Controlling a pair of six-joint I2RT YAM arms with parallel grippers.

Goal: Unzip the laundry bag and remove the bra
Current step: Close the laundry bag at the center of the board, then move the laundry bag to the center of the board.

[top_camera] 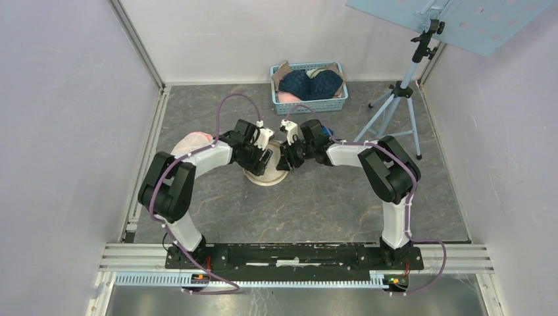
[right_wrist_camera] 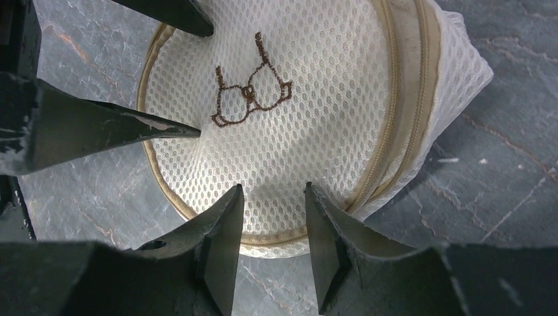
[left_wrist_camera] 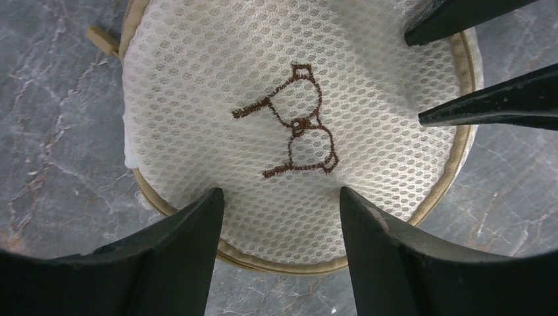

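Observation:
The laundry bag is a round white mesh pouch with tan zipper trim and a brown embroidered emblem, lying flat on the grey marbled table. A small tan tab sticks out at its rim. The zipper runs closed along the side. The bra is partly hidden. My left gripper hovers open over the bag's near edge, holding nothing. My right gripper faces it from the other side, also open over the rim. Each wrist view shows the other gripper's fingers.
A blue basket with dark blue and pink garments stands at the back. A pale pink bra lies behind the left arm. A tripod carrying a blue perforated board stands at the back right. Walls enclose the table.

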